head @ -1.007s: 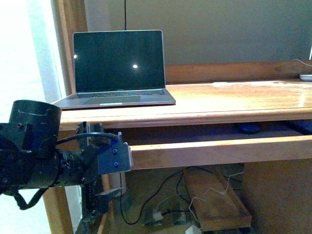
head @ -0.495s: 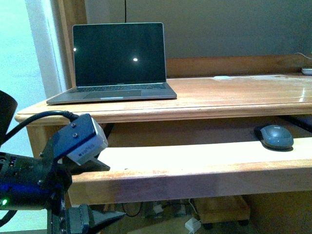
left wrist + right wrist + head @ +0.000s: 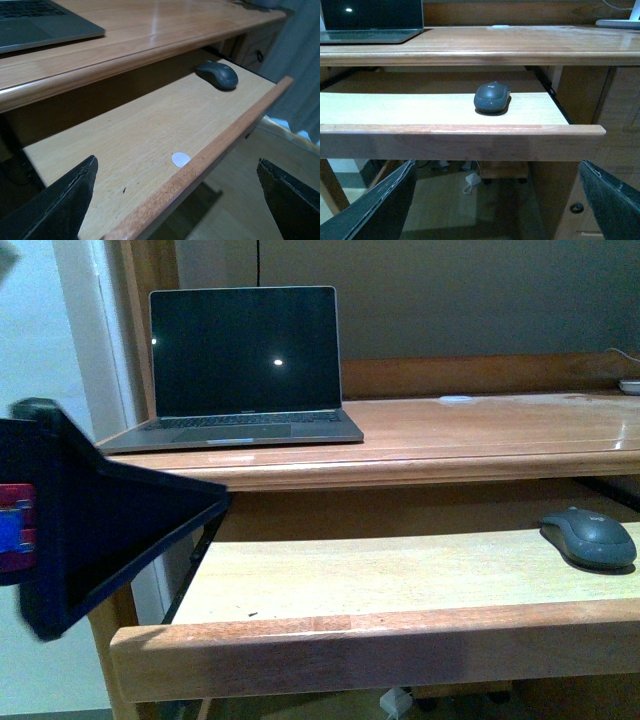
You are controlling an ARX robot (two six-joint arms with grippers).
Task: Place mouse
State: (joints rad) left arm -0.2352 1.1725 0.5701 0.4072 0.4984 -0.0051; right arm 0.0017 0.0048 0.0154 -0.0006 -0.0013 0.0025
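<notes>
The mouse (image 3: 588,538), small, dark grey and domed, lies on the right end of the pulled-out wooden tray (image 3: 350,575) under the desk top. It also shows in the left wrist view (image 3: 217,75) and in the right wrist view (image 3: 492,97). My left gripper (image 3: 177,200) is open and empty over the tray's front rail, well apart from the mouse. My right gripper (image 3: 495,205) is open and empty, below and in front of the tray, facing the mouse. A dark blurred part of my left arm (image 3: 100,520) fills the left of the front view.
An open laptop (image 3: 245,360) with a dark screen stands on the desk top (image 3: 480,435) at the left. A flat white object (image 3: 617,23) lies at the desk's far right. A white sticker (image 3: 180,159) is on the tray. Cables and a box lie on the floor (image 3: 470,185).
The tray has come further out from under the desk and the mouse on it now shows in full. My left arm has risen close in front of the front camera.
</notes>
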